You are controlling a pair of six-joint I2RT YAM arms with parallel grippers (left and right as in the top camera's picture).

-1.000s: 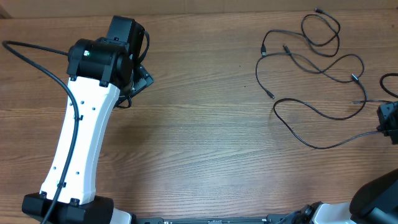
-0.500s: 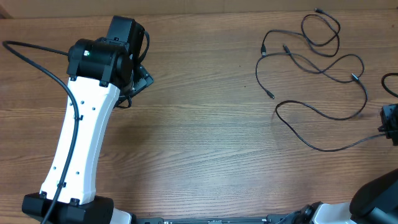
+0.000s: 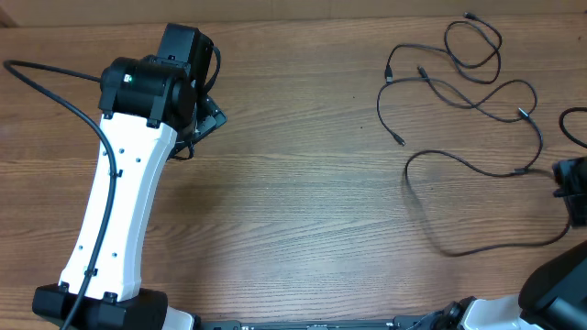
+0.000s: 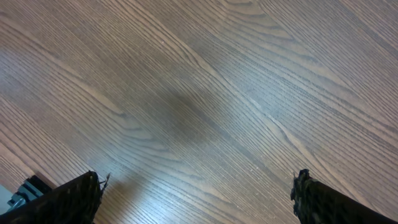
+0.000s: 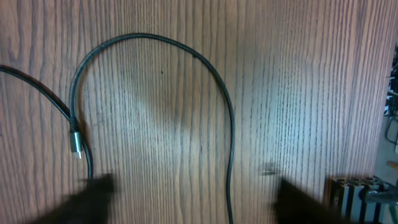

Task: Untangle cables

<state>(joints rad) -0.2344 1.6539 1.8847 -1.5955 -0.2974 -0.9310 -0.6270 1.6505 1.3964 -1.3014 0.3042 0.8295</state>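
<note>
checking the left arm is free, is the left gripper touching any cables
Apart. The left wrist view shows the left gripper open over bare table, no cable near it; overhead, the cables lie far across the table from it.

Wood everywhere: the table (image 3: 303,183) fills the overhead view, a mid-brown top with its grain running left to right in long streaks. Along the top its far edge (image 3: 275,22) shows as a thin line, with a paler tan strip (image 3: 92,11) beyond. In close on the left wrist view, the table (image 4: 261,81) runs its grain on a diagonal, a soft dark shadow (image 4: 186,112) sits mid-frame, and a pale glare (image 4: 155,196) lies low. On the right wrist view the table (image 5: 298,74) shows vertical grain, and in the bottom right corner sits a black-and-white striped object (image 5: 351,194), cut off by the frame, so I cannot tell what it is.
</note>
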